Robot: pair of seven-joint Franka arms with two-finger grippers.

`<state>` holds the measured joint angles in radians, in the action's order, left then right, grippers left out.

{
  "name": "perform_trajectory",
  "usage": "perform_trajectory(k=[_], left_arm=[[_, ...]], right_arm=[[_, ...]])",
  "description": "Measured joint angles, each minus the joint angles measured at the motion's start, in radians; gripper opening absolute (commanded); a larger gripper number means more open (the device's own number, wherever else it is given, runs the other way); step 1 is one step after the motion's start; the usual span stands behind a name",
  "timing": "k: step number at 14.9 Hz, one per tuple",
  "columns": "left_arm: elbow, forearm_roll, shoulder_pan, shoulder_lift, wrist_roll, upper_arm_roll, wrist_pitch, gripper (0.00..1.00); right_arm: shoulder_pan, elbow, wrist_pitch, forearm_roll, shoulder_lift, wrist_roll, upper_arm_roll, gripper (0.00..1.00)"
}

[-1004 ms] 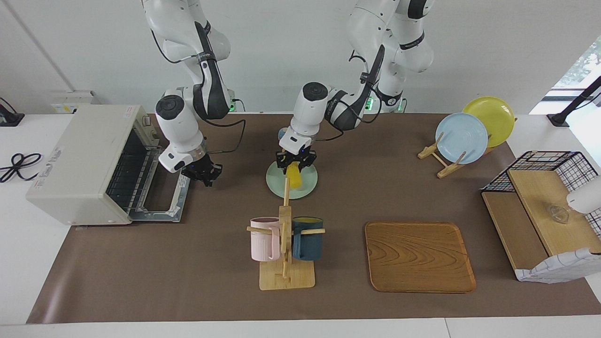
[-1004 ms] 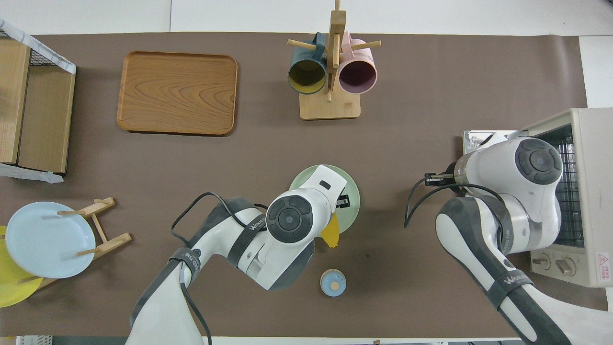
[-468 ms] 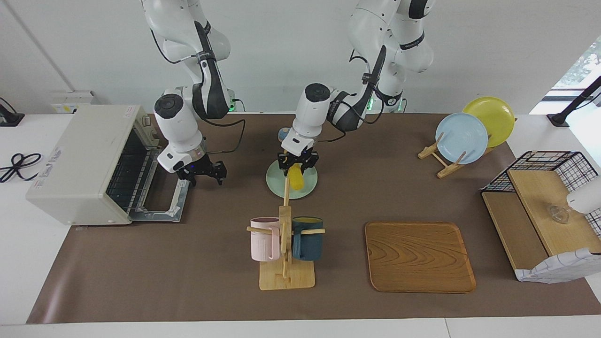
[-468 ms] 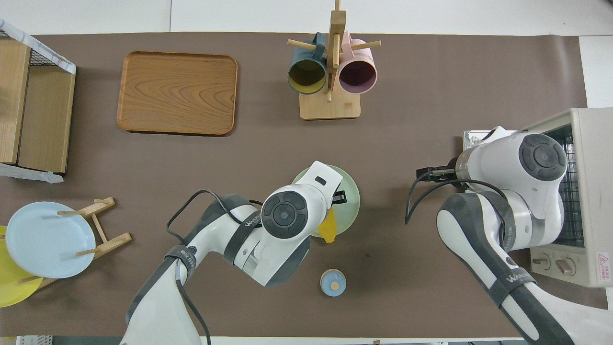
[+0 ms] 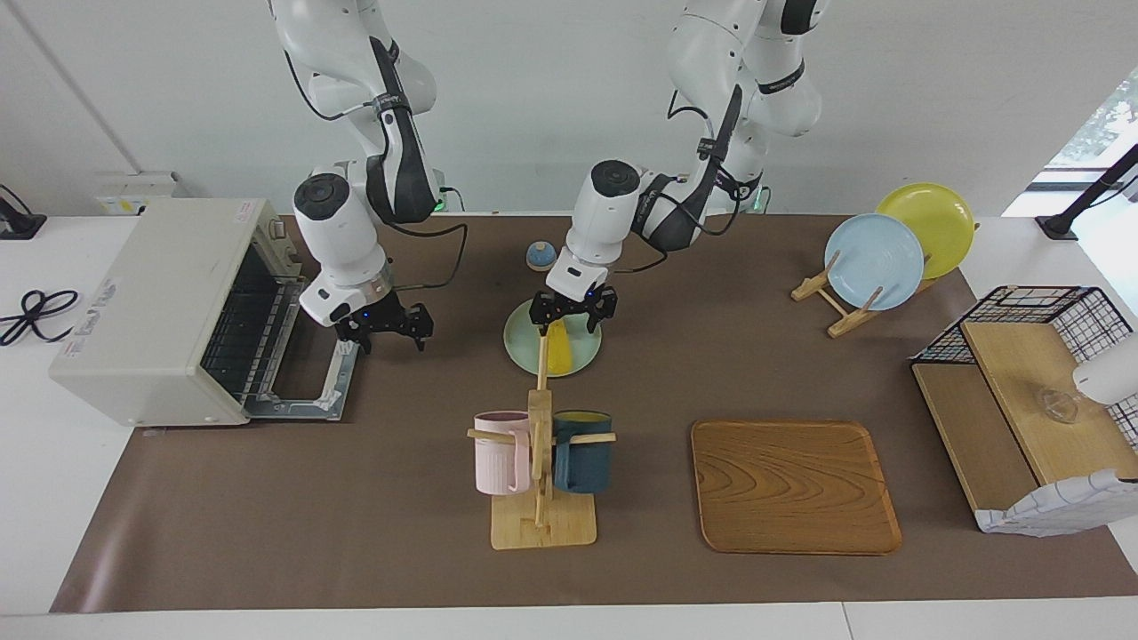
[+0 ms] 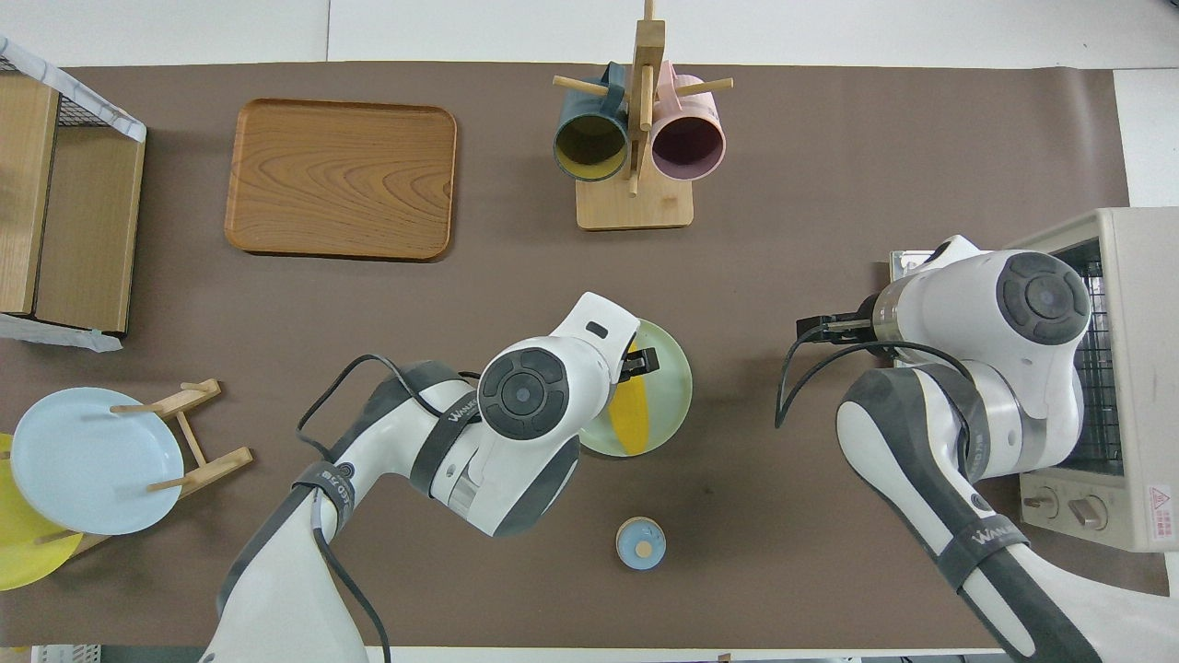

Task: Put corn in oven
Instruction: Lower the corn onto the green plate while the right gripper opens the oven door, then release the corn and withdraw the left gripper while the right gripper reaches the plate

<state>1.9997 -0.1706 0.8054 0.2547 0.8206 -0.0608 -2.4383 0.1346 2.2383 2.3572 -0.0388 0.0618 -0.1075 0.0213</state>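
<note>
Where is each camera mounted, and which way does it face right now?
Facing view: high across the table, looking toward the robots; both arms hang from the top, left tool over the corn, right tool by the oven.
Overhead view: above the robots' end, looking steeply down; arms enter from the bottom.
Shared: corn on the green plate, oven, mug rack, wooden tray.

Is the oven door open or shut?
Open. The oven has its door folded down flat on the table, and the wire rack inside shows.
</note>
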Motion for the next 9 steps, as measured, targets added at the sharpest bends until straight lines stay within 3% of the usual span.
perform_trajectory(k=[5,9], left_arm=[[-0.081,0.001,-0.184,-0.121,-0.129,-0.009,0.307,1.0],[-0.214,0.031,-0.374,-0.138,-0.287,-0.013,0.523,1.0]], right_arm=[[0.064,-0.106,-0.118,-0.001,0.011,-0.048,0.0,1.0],[0.222,-0.305,-0.282,0.001,0.064,-0.239,0.003,1.0]])
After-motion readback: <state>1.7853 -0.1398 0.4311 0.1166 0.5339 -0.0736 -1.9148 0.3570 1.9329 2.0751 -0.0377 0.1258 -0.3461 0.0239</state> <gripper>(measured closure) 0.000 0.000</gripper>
